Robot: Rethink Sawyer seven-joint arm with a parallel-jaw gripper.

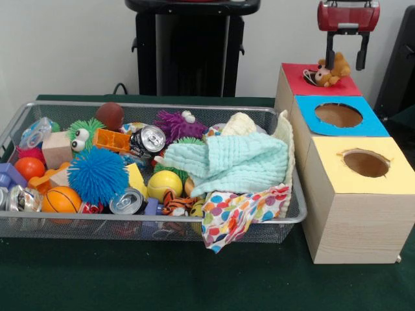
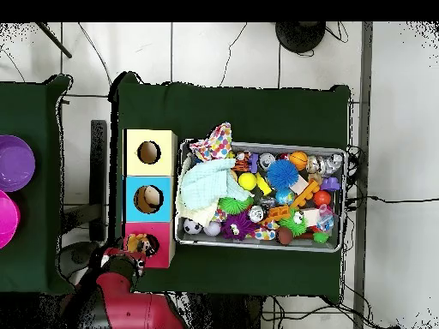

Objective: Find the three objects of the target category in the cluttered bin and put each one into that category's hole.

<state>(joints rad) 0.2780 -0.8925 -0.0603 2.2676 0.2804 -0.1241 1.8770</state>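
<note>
A small brown teddy bear (image 1: 329, 72) lies on the red box top (image 1: 299, 76), partly over its hole (image 1: 312, 78). My gripper (image 1: 345, 66) hangs just above it, open, one finger (image 1: 361, 55) clear to the bear's right and the other at its left shoulder. From overhead the bear (image 2: 137, 243) shows on the red box (image 2: 161, 248) beside the red arm (image 2: 120, 278). The wire bin (image 1: 39, 223) holds more soft toys: a striped tiger (image 1: 175, 204), a purple furry creature (image 1: 176, 124) and a green furry one with big eyes (image 1: 83, 133).
A blue box (image 1: 371, 126) and a yellow box (image 1: 334, 170), each with a round hole, stand in line with the red one. The bin also holds cloths (image 1: 237, 162), cans (image 1: 126, 202), balls (image 1: 61, 199) and blocks (image 1: 57, 149). Purple and pink bowls (image 2: 13, 163) sit on a side table.
</note>
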